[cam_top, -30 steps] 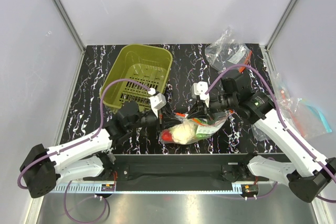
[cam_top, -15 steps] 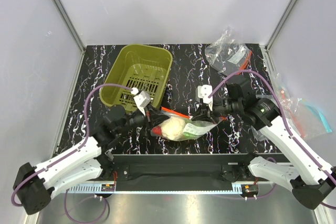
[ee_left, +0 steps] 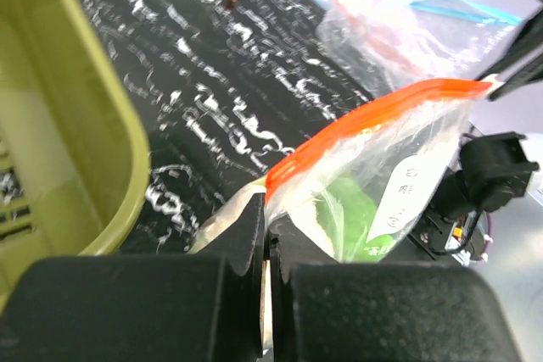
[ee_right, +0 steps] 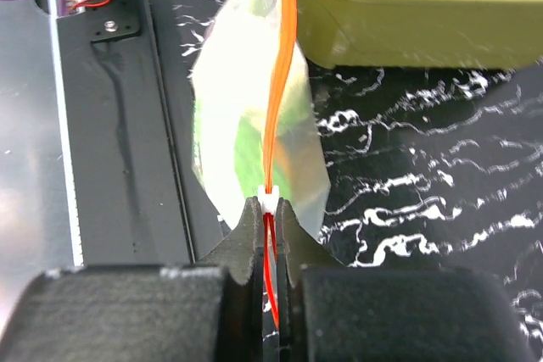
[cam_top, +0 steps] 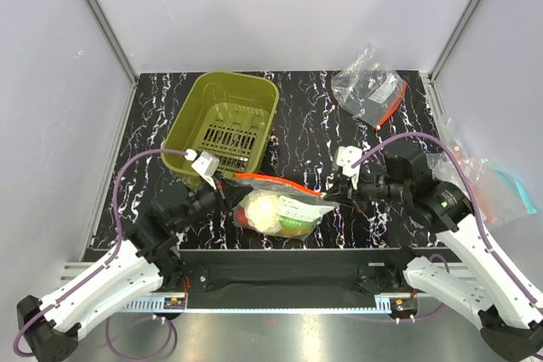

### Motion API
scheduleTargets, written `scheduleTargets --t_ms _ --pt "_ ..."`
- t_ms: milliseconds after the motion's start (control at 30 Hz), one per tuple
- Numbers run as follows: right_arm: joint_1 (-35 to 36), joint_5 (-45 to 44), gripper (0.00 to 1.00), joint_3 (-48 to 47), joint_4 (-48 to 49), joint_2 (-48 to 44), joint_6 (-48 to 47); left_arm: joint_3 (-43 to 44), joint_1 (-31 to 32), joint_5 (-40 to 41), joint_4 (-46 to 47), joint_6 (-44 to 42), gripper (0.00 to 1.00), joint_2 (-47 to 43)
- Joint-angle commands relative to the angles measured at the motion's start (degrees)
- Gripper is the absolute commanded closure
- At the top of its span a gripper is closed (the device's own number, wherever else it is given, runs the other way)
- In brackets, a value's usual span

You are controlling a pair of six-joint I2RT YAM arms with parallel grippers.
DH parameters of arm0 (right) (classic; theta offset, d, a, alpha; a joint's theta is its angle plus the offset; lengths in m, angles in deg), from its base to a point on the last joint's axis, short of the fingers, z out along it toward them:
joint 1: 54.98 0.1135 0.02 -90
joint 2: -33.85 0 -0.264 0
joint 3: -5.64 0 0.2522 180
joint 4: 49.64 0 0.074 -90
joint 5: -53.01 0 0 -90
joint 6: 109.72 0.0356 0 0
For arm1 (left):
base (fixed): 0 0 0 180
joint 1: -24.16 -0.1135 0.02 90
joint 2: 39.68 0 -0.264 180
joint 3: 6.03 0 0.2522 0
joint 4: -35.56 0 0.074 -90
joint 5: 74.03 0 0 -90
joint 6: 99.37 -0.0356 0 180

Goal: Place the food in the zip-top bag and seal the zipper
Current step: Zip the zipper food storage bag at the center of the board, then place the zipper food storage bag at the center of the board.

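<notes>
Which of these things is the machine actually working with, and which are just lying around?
In use: zip-top bag, its red zipper, toy food inside, left hand and right hand pinching its ends.
Lying about: green basket, crumpled clear bag, blue-strip bag.

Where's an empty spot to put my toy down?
The table is bare between the green basket and the crumpled clear bag, and in the strip left of the basket. The zip-top bag crowds the front middle; spare bags crowd the right edge.
</notes>
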Motion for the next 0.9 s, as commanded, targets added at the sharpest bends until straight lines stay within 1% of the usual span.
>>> scheduleTargets --t_ms 0,100,233,367,467,500,533,567,633,667,700,733,767,833,867 --pt "-1.08 -5.44 1.00 0.91 -1.45 -2.64 2.38 -0.23 -1.14 9.13 -5.71 2.46 1.00 -1.95" --pt "-2.57 -7.47 1.00 2.14 -1.80 -3.08 1.68 -1.37 -1.14 13.00 -6.77 3.78 1.00 -5.10" --pt "-5.20 -6.94 1.00 2.67 -2.06 -2.39 1.06 -2.34 -1.14 16.35 -8.96 5.45 1.00 -7.75" --pt "-7.40 -7.82 1.00 2.58 -0.84 -1.59 0.36 -2.17 -1.06 16.62 -10.64 5.89 1.00 -7.85" --pt "-8.11 -7.56 1.00 2.14 2.67 -0.19 1.32 -2.26 -1.06 13.82 -6.78 4.05 1.00 -5.92" --pt "-8.11 -7.12 1.00 1.44 5.03 1.90 1.85 -1.91 -1.06 11.19 -4.60 2.39 1.00 -3.82" --pt "-8.11 -7.12 1.00 1.44 6.10 3.23 1.85 -1.90 -1.06 10.21 -3.97 1.85 1.00 -2.32" --pt "-8.11 -7.03 1.00 -0.30 7.33 6.55 2.29 -0.86 -1.06 9.68 -3.61 1.33 1.00 -1.09" --pt "-8.20 -7.46 1.00 -2.42 10.67 10.26 2.73 0.11 -1.06 9.59 -2.12 0.01 0.99 1.11" --pt "-8.20 -7.64 1.00 -4.52 12.07 14.10 3.43 0.55 -1.14 9.59 -1.59 -0.43 0.99 2.43" --pt "-8.29 -7.64 1.00 -5.67 14.52 16.06 3.43 1.17 -1.06 9.59 -1.33 -0.87 0.98 3.05" --pt "-8.37 -7.47 1.00 -6.81 15.94 17.99 3.52 1.35 -1.06 9.59 0.59 -1.14 0.97 3.49" --pt "-8.37 -7.47 1.00 -9.26 17.26 22.10 4.22 1.52 -1.06 9.76 0.96 -1.31 0.96 3.84" --pt "-8.55 -7.29 1.00 -12.34 19.73 26.51 4.84 2.23 -1.14 10.55 1.23 -1.58 0.95 4.81" --pt "-8.64 -7.12 1.00 -16.02 19.91 30.71 5.27 2.32 -1.06 10.99 1.05 -1.67 0.94 5.07"
